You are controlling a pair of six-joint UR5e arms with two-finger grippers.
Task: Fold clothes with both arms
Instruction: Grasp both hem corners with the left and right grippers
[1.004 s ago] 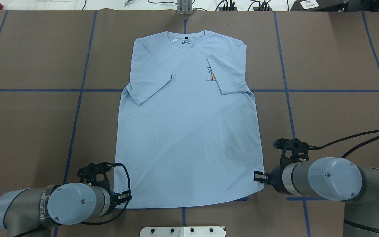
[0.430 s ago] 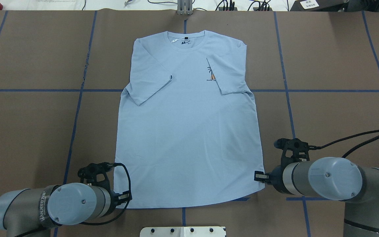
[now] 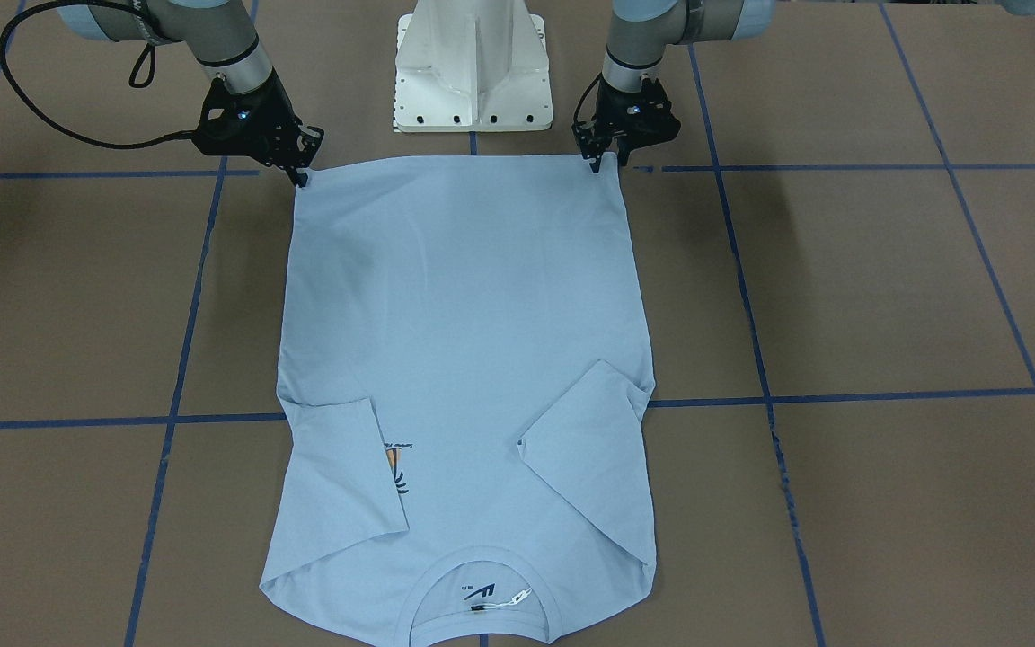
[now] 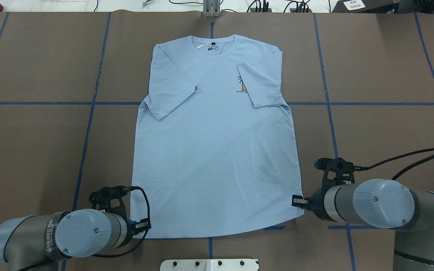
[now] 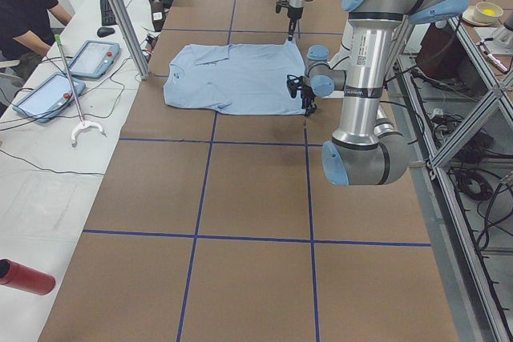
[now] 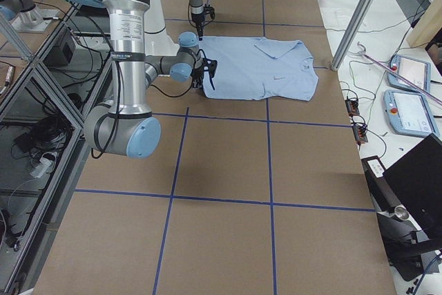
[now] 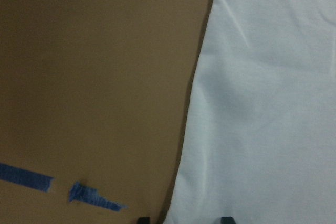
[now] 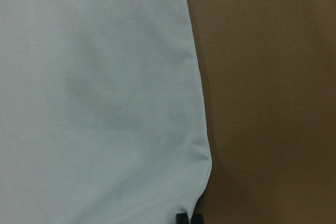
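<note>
On the brown-papered table (image 4: 32, 150), the light-blue T-shirt (image 4: 217, 158) lies flat, front up, sleeves folded inward, hem toward the robot. At one hem corner the left gripper (image 3: 605, 164) straddles the cloth edge, jaws apart. The right gripper (image 3: 301, 176) pinches the other corner, jaws together.

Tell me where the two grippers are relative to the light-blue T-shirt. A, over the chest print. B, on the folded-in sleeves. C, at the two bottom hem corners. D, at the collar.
C: the left gripper and the right gripper each sit at one bottom hem corner of the T-shirt, one at either end of the hem.
</note>
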